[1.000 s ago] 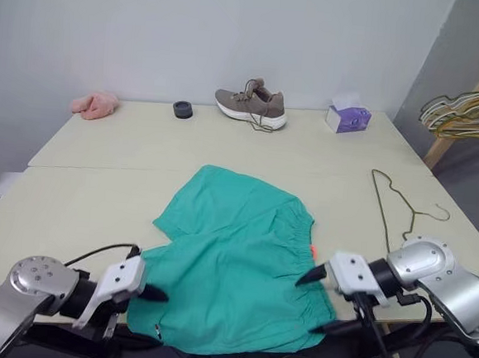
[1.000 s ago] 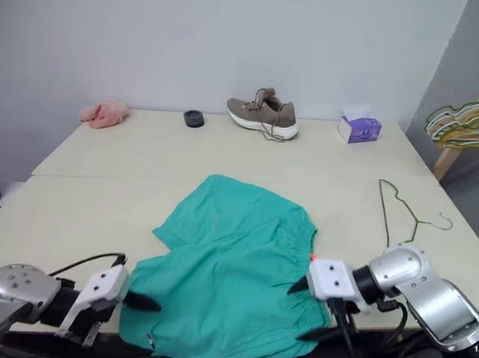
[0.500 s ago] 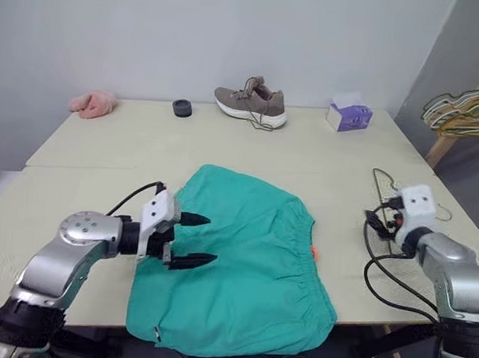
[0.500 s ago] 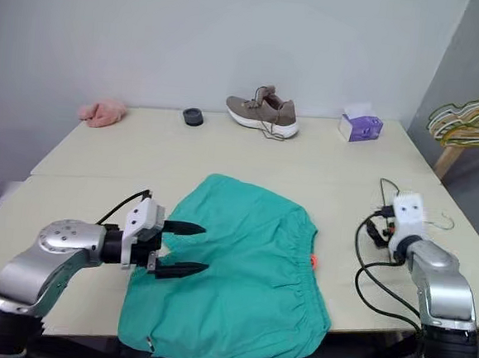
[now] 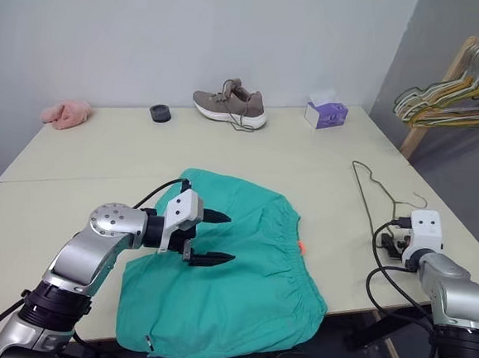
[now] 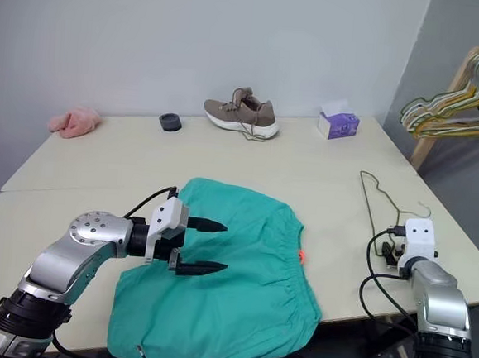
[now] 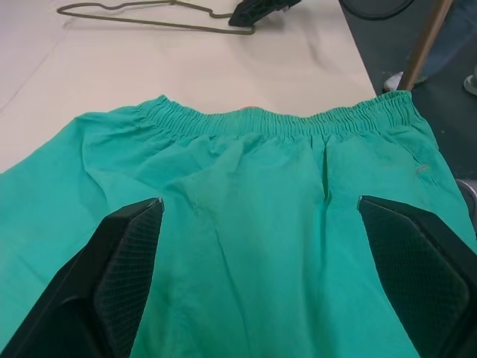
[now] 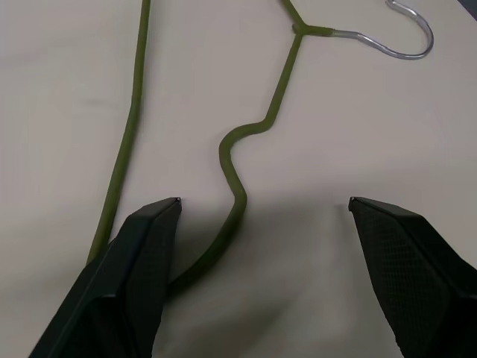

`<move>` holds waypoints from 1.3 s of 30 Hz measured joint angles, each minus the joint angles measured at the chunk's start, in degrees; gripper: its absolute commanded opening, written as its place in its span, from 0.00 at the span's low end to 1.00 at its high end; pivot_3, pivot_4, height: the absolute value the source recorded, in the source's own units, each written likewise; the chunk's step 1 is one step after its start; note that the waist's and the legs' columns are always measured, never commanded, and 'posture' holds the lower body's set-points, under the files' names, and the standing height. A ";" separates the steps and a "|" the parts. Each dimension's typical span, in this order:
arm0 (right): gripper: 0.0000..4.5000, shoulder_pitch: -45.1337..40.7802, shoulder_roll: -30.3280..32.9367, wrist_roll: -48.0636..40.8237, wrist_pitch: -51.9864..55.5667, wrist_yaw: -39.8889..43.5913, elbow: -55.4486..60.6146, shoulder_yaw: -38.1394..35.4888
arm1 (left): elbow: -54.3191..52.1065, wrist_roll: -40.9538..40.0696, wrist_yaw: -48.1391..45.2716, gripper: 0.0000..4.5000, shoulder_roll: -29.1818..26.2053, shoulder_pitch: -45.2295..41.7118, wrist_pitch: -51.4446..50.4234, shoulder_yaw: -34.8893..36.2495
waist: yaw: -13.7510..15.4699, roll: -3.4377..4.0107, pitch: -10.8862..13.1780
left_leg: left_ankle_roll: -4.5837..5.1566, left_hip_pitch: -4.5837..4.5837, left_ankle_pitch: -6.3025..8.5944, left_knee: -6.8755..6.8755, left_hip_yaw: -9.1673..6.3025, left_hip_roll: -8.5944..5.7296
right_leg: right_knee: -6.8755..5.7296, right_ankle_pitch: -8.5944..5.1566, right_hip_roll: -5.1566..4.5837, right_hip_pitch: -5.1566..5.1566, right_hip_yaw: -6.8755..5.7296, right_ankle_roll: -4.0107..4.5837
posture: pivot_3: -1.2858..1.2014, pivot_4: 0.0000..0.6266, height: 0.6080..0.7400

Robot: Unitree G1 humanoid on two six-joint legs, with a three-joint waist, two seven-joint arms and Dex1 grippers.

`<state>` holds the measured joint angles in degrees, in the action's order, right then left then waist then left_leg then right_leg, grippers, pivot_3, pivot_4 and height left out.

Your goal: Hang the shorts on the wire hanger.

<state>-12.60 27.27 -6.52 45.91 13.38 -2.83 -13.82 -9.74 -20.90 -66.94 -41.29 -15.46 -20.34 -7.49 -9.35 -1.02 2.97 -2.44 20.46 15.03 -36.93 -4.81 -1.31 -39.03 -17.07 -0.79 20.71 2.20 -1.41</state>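
Lowered right gripper (image 8: 261, 216), spread wide and empty, right over wire hanger (image 5: 371, 193) lying lengthwise ahead; left gripper (image 5: 214, 237), also wide and empty, is sitting above shorts (image 5: 239, 287).

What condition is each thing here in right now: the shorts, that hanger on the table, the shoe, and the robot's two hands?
shorts: spread flat on the table, near edge drooping over, not hung.
wire hanger: lying flat on the table, bare.
left hand: open, above the shorts, holding nothing.
right hand: open, fingers either side of the wire hanger's near end, not gripping.
shoe: upright, laces loose.
tissue box: tissue sticking up.
hangers on the rack: hanging, bunched.
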 measured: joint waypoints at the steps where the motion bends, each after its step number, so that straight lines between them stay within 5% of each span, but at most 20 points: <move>1: 0.65 -0.69 0.13 -0.60 0.97 1.17 -0.70 0.24 | 0.43 0.09 -0.02 0.99 0.00 0.04 0.52 0.00 | -0.02 -0.08 -0.06 | 0.01 -0.10 0.01 0.00 0.01 0.01 | 0.02 0.00 0.01 -0.10 0.01 0.00 | 0.44 0.00 1.00; 9: 0.01 -8.53 1.00 -2.39 5.91 6.18 -10.25 2.22 | 1.55 1.50 0.08 0.99 0.52 0.12 2.57 0.00 | -0.39 -0.74 -0.51 | 0.26 -0.72 0.16 -0.05 0.22 0.07 | 0.10 0.04 0.07 -0.63 0.27 -0.05 | 0.44 0.00 1.00; 16: 0.00 -10.26 3.35 1.93 -3.60 8.10 -14.25 9.20 | 3.25 1.56 3.40 0.99 1.73 0.20 1.93 1.48 | -0.44 -0.81 -0.58 | 0.26 -0.69 0.16 -0.06 0.34 0.04 | 0.15 0.13 -0.02 -0.57 0.46 -0.20 | 0.45 0.00 1.00; 22: 0.00 -12.09 6.39 7.80 -18.18 11.25 -12.81 16.82 | 12.04 1.96 9.57 0.99 1.72 -2.93 2.07 7.64 | -0.36 -0.03 -0.05 | 0.26 -0.38 0.16 0.00 0.33 0.05 | 0.12 0.13 -0.01 -0.21 0.44 -0.22 | 0.45 0.00 1.00; 30: 0.00 -16.15 8.71 14.40 -34.26 11.57 -9.78 20.03 | 22.11 0.00 15.74 0.99 1.52 -9.74 -2.11 15.76 | -0.21 -0.05 -0.09 | 0.26 0.45 0.16 -0.05 0.26 -0.08 | 0.07 0.32 -0.26 0.56 0.35 -0.07 | 0.45 0.00 1.00; 39: 0.00 -16.16 10.72 17.05 -53.32 17.09 -3.52 23.93 | 24.14 -6.05 11.34 0.99 0.59 -10.53 -12.12 17.81 | -0.42 -0.05 -0.08 | 0.26 0.45 0.17 -0.04 0.24 -0.08 | 0.05 0.29 -0.26 0.58 0.31 -0.11 | 0.44 0.00 1.00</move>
<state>-28.76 37.99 10.54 -7.41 30.47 -6.34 10.11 14.39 -26.94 -55.61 -40.70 -25.99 -32.46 10.32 -9.78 -1.06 2.90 -2.18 20.91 15.20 -36.97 -4.57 -1.39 -38.98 -16.77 -1.05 21.29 2.51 -1.52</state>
